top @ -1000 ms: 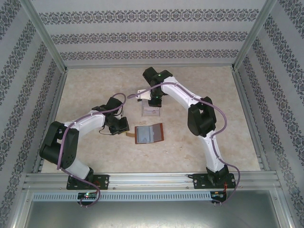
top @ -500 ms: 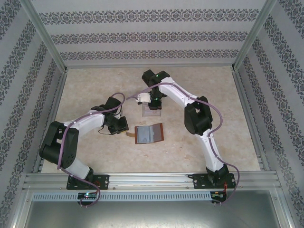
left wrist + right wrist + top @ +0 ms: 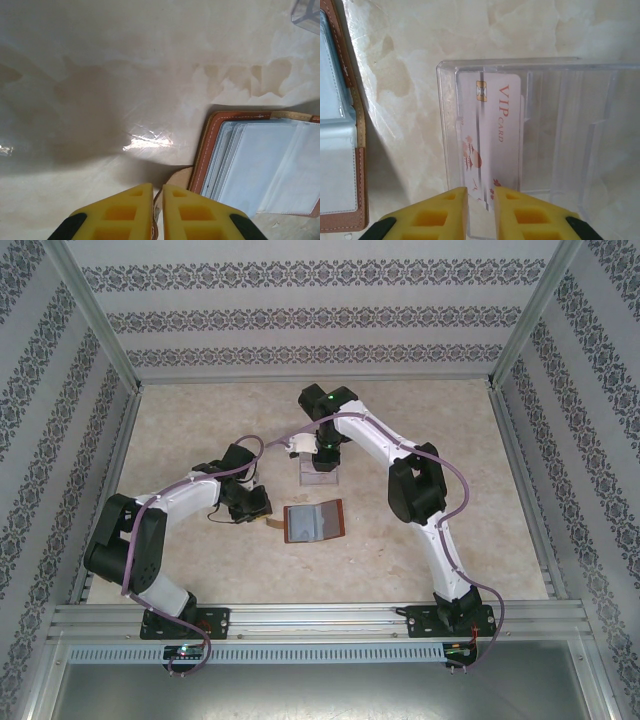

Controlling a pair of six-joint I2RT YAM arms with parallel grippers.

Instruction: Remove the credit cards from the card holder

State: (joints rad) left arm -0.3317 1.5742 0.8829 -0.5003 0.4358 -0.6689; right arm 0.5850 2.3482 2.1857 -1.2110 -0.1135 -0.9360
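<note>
The card holder [image 3: 315, 521] lies open on the table, brown leather with pale grey-blue sleeves [image 3: 260, 165]. My left gripper [image 3: 258, 508] is at its left edge, its yellow fingers [image 3: 125, 210] slightly open around the wallet's short strap tab [image 3: 176, 179]. My right gripper [image 3: 322, 453] hovers over the clear tray [image 3: 320, 476]. Its fingers [image 3: 445, 212] stand slightly apart with nothing pinched. Below them a white credit card [image 3: 492, 135] printed "VIP CARD" rests in a slot of the tray [image 3: 570, 140]. The wallet's brown edge [image 3: 357, 150] shows at the left of the right wrist view.
Metal rails and patterned walls enclose the beige marble-look table [image 3: 200, 430]. A corner of the clear tray [image 3: 306, 12] shows beyond the wallet in the left wrist view. Open tabletop lies to the far left and far right.
My right gripper's jaws have parted slightly over the tray, and its arm shifted a little. The left gripper and the wallet have stayed where they were.
</note>
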